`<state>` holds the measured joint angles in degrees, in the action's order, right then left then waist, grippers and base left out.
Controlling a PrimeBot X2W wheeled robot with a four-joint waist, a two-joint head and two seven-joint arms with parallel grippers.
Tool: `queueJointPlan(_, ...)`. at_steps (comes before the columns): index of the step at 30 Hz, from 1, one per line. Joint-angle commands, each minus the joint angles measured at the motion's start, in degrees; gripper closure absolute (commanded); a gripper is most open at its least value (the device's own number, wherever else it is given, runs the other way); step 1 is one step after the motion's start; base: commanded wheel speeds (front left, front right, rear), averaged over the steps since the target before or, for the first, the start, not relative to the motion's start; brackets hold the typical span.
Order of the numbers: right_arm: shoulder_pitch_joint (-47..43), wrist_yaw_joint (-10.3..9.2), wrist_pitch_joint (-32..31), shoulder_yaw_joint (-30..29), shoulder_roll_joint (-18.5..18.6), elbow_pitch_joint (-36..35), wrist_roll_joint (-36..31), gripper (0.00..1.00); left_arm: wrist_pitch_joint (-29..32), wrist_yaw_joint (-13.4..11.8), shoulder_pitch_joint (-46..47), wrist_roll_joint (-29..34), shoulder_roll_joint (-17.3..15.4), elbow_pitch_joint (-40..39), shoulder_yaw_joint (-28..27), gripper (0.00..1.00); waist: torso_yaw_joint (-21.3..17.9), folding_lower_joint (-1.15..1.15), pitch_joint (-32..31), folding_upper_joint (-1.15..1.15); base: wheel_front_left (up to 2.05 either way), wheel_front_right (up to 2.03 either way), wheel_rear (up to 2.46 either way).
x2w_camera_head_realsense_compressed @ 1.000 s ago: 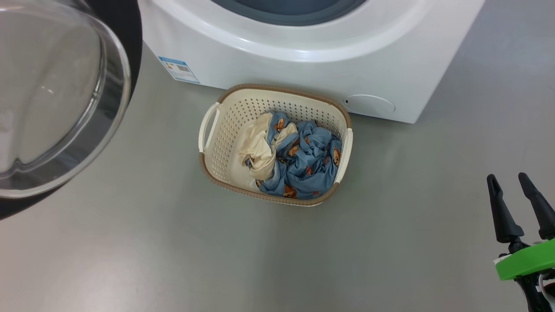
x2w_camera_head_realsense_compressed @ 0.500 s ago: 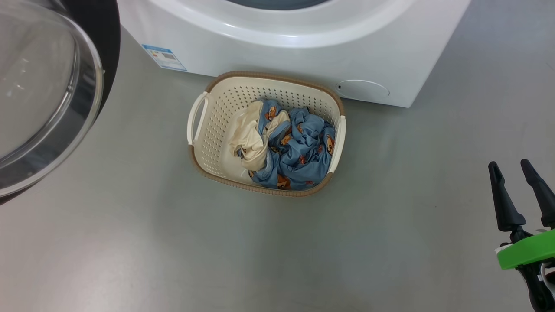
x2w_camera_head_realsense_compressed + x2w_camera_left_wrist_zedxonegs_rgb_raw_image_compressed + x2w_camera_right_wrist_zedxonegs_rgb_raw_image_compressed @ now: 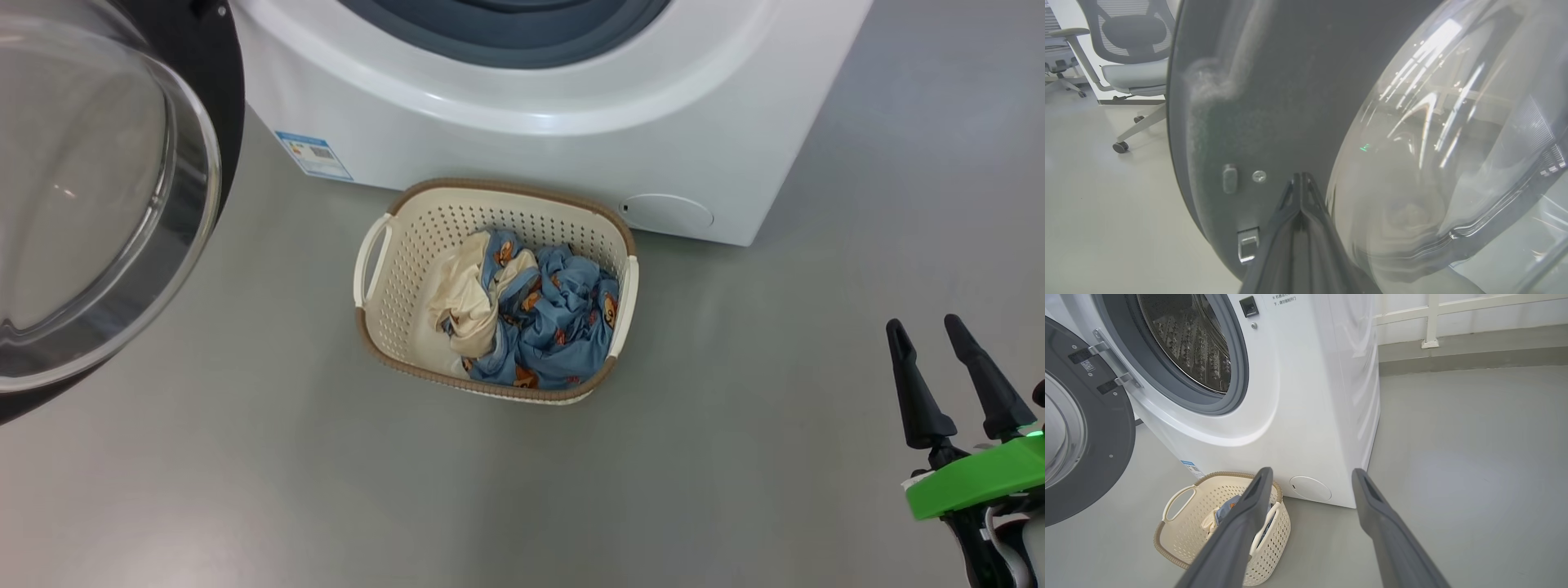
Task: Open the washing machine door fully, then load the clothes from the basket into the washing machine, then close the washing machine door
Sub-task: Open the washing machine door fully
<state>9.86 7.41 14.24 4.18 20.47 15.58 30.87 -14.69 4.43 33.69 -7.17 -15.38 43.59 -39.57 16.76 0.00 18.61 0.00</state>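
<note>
The washing machine door [image 3: 82, 204] hangs wide at the left, so the drum mouth [image 3: 1184, 343] is unblocked. Bare floor [image 3: 775, 367] lies right of the basket [image 3: 408, 269], open from above.

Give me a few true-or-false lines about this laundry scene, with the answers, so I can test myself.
1. The door is swung open. True.
2. The right gripper is shut on a blue cloth. False: it is open and holds nothing.
3. The clothes lie in the basket. True.
4. The basket stands behind the washer. False: it stands right in front of it.
5. The left gripper is shut, its tip close to the door. True.
</note>
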Motion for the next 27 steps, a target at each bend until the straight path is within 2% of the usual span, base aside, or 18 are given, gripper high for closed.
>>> queueJointPlan(1, -1.12, 0.08, 0.76, 1.43, 0.47, -0.94, -0.61, 0.0, -0.3, 0.41, -2.15, 0.72, -2.67, -2.2, -1.06, 1.0, -0.14, 0.0, -1.46, 0.0, 0.0, 0.0, 0.0)
queueJointPlan(3, -1.4, 0.08, 0.76, 1.68, 0.17, -0.77, -0.54, 0.0, -0.3, 1.03, -3.64, 0.53, -1.32, -3.73, -1.17, 1.0, -0.09, 0.0, -2.29, 0.0, 0.0, 0.0, 0.0)
queueJointPlan(4, -1.67, 0.08, 0.76, 1.85, -0.1, -0.58, -0.48, 0.0, -0.3, 1.55, -5.25, 0.59, -0.11, -5.28, -1.09, 0.87, -0.06, 0.0, -3.05, 0.0, 0.0, 0.0, 0.0)
queueJointPlan(5, -1.67, 0.08, 0.76, 1.85, -0.1, -0.58, -0.48, 0.0, -0.3, 1.55, -5.25, 0.59, -0.11, -5.28, -1.09, 0.87, -0.06, 0.0, -3.05, 0.0, 0.0, 0.0, 0.0)
queueJointPlan(6, -1.75, 0.08, 0.76, 1.91, -0.19, -0.52, -0.44, 0.0, -0.3, 1.79, -5.93, 0.37, 0.59, -6.12, -1.19, 0.78, -0.04, 0.0, -3.33, 0.0, 0.0, 0.0, 0.0)
queueJointPlan(7, -1.88, 0.08, 0.76, 1.95, -0.29, -0.46, -0.41, 0.0, -0.3, 2.03, -6.62, 0.22, 1.28, -6.92, -1.12, 0.77, 0.01, 0.0, -3.77, 0.0, 0.0, 0.0, 0.0)
queueJointPlan(8, -2.17, 0.08, 0.76, 2.03, -0.51, -0.36, -0.35, 0.0, -0.3, 2.37, -8.11, 0.23, 2.44, -8.47, -0.83, 0.66, 0.05, 0.0, -4.53, 0.0, 0.0, 0.0, 0.0)
queueJointPlan(10, -2.31, 0.08, 0.76, 2.09, -0.61, -0.29, -0.32, 0.0, -0.3, 2.52, -8.81, 0.01, 3.1, -9.34, -0.78, 0.64, 0.06, 0.0, -4.93, 0.0, 0.0, 0.0, 0.0)
queueJointPlan(11, -2.6, 0.08, 0.76, 2.15, -0.8, -0.16, -0.22, 0.0, -0.3, 2.75, -10.34, -0.21, 4.41, -10.96, -0.16, 0.55, 0.04, 0.0, -5.7, 0.0, 0.0, 0.0, 0.0)
queueJointPlan(14, -3.12, 0.08, 0.76, 2.17, -1.21, -0.08, -0.08, 0.0, -0.3, 2.94, -12.91, -0.59, 6.31, -13.74, 0.89, 0.47, -0.14, 0.0, -6.87, 0.0, 0.0, 0.0, 0.0)
queueJointPlan(17, -3.54, 0.08, 0.76, 2.06, -1.52, -0.16, 0.04, 0.0, -0.3, 3.01, -15.31, -1.25, 7.68, -16.27, 2.39, 0.25, -0.55, 0.0, -7.8, 0.0, 0.0, 0.0, 0.0)
queueJointPlan(19, -3.87, 0.08, 0.76, 1.78, -1.77, -0.21, 0.11, 0.0, -0.3, 3.03, -16.94, -2.04, 8.26, -17.78, 3.95, 0.02, -0.95, 0.0, -8.42, 0.0, 0.0, 0.0, 0.0)
queueJointPlan(20, -4.05, 0.08, 0.76, 1.66, -1.88, -0.25, 0.14, 0.0, -0.3, 3.03, -17.72, -2.56, 8.47, -18.59, 4.78, 0.0, -1.16, 0.0, -8.67, 0.0, 0.0, 0.0, 0.0)
queueJointPlan(27, -4.84, 0.08, 0.76, 1.01, -2.45, -0.52, 0.15, 0.0, -0.3, 3.04, -22.4, -5.94, 8.79, -23.24, 9.82, 0.0, -3.08, 0.0, -9.66, 0.0, 0.0, 0.0, 0.0)
